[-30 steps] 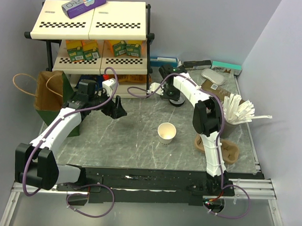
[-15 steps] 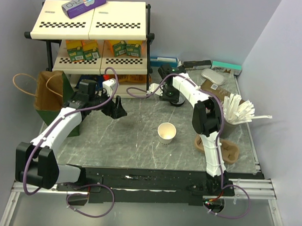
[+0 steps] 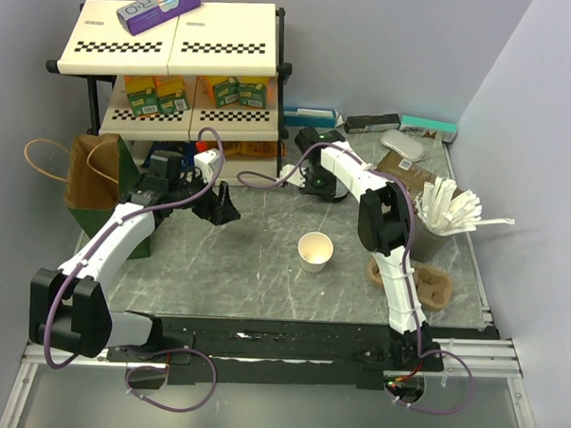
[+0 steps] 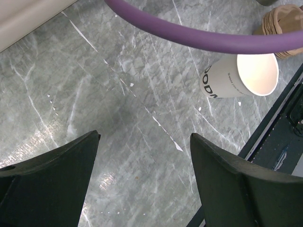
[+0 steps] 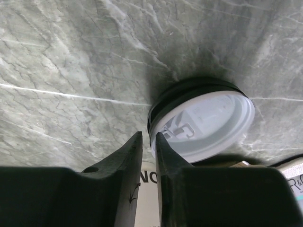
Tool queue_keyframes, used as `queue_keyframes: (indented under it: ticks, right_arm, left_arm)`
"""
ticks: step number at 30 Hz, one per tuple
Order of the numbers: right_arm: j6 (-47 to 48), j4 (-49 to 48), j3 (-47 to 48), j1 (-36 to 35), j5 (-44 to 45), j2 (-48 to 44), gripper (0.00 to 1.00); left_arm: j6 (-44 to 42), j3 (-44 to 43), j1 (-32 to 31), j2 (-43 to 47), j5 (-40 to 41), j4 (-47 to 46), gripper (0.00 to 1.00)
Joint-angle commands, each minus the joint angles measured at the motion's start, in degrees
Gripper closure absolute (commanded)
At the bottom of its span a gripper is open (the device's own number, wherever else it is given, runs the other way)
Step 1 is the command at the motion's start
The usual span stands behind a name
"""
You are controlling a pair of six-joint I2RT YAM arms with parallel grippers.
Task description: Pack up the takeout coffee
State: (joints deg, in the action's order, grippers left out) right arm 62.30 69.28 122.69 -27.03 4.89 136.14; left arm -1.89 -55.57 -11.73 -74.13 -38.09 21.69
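The left jaws [image 4: 144,137] stand wide apart with nothing between them, only bare worktop [image 4: 118,94] below. The cup [image 4: 241,75] sits ahead of them and off past the right finger, well apart from both tips. It is empty, its mouth open to the camera. The dark lettering on its side is only partly readable. From above it stands upright on the worktop, alone.

Further out past the cup, a brown tray [image 4: 286,21] is cut off by the picture's edge and partly crossed by a purple cable [image 4: 203,35].

The right jaws [image 5: 149,135] are nearly closed, with only a thin slit between the fingers. A white lid [image 5: 203,118] lies just ahead of their tips and to the right. Its near edge meets the slit. Whether that edge is pinched or merely touched cannot be told. Under the lid a dark stack [image 5: 199,82] shows only as a rim. From above, these jaws are hidden beneath their own wrist.
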Motion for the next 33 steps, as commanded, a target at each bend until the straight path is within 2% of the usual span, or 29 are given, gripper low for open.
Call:
queue_keyframes:
  ticks: [1, 8, 14, 27, 33]
  right_arm:
    - [0.0, 1.7, 3.2, -0.3, 0.7, 0.8, 0.79]
    - [-0.1, 1.6, 3.5, -0.4, 1.3, 1.5, 0.83]
    - [0.1, 2.1, 4.2, -0.4, 1.4, 1.9, 0.93]
    - [-0.5, 2.8, 5.1, -0.4, 1.7, 3.2, 0.92]
    - [-0.4, 2.4, 5.4, -0.4, 1.9, 3.1, 0.97]
  left_arm:
    - [0.3, -0.6, -0.1, -0.3, -0.3, -1.7, 0.16]
    - [0.4, -0.5, -0.1, -0.6, -0.2, -2.0, 0.16]
    - [0.2, -0.7, -0.1, -0.7, -0.1, -1.9, 0.16]
    - [0.3, -0.3, -0.1, -0.5, 0.2, -1.8, 0.16]
    - [0.1, -0.5, -0.2, -0.5, 0.6, -1.8, 0.16]
